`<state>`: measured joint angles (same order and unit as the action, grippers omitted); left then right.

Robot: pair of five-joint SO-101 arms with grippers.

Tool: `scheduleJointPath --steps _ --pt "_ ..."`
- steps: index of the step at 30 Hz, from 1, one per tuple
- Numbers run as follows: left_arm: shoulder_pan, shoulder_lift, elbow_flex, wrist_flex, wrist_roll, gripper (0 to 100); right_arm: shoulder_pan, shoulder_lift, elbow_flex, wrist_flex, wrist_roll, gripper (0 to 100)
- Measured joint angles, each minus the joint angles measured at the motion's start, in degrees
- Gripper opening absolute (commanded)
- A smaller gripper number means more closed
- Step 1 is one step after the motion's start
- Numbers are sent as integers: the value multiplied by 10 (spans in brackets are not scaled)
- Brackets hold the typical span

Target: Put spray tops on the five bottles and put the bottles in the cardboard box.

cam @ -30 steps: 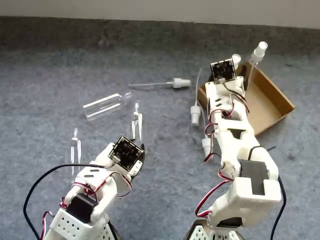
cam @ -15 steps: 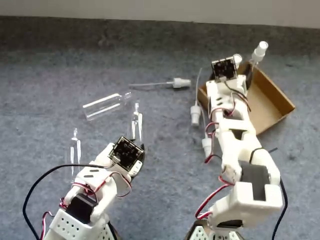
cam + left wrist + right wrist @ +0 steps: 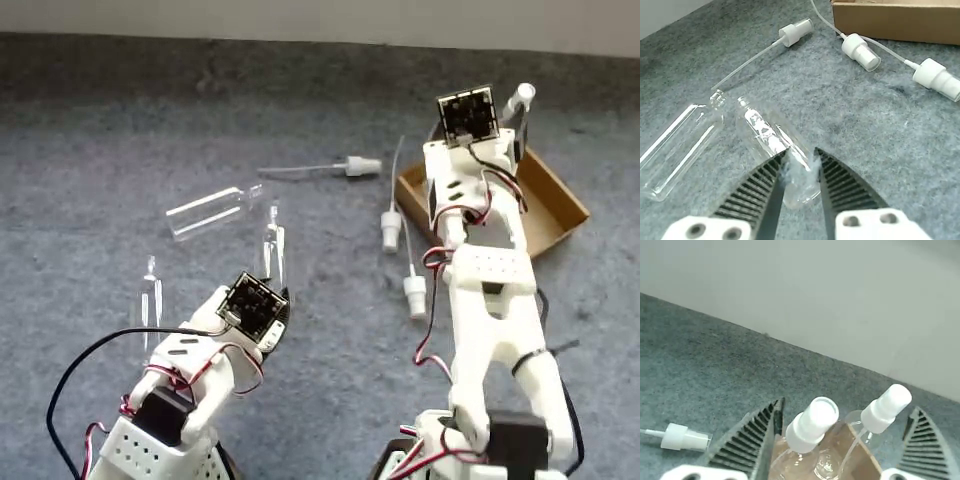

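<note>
My left gripper (image 3: 800,152) is shut on the base of a clear open bottle (image 3: 771,140) lying on the grey mat. A second bare bottle (image 3: 675,145) lies beside it and a third (image 3: 150,295) rests near the left arm. Three loose spray tops (image 3: 796,30) (image 3: 861,50) (image 3: 937,77) lie between the bottles and the cardboard box (image 3: 555,200). My right gripper (image 3: 847,407) hangs open above the box. Below it, two capped bottles (image 3: 812,425) (image 3: 885,407) stand in the box between the spread fingers, touching neither.
The mat ends at a pale wall (image 3: 840,300) just behind the box. The right arm (image 3: 490,290) stretches over the box's near side. Long dip tubes trail from the loose spray tops across the mat's middle.
The right arm has risen higher over the box, its wrist now closer to the wall. The left arm and its bottle have stayed still.
</note>
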<state>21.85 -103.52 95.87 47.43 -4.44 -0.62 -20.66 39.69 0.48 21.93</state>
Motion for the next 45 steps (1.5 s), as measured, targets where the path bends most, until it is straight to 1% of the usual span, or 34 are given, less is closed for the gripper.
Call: scheduleJointPath --steps 3,8,11,14,17,19,23,28,33,39,45 --pt "-9 0 0 0 0 41 -6 -71 0 48 0 321" --pt "-84 0 0 -4 0 42 -57 -193 18 145 0 313" --pt "-135 0 0 -31 0 43 -91 -260 57 185 0 228" --pt "-198 0 0 -62 0 42 -127 -322 99 189 0 112" --pt "-251 0 0 -88 0 42 -159 -374 139 190 0 29" --pt "-263 0 0 -92 0 42 -171 -404 159 191 0 3" --pt "-265 0 0 -97 0 42 -201 -437 205 197 -3 5" --pt "-265 0 0 -97 0 42 -225 -432 217 265 -81 5" --pt "-265 0 0 -97 0 42 -250 -374 146 336 -131 10" --pt "-265 0 0 -97 0 43 -282 -231 -2 450 -171 10" --pt "-270 0 0 -97 0 42 -302 -60 -128 503 -215 12"
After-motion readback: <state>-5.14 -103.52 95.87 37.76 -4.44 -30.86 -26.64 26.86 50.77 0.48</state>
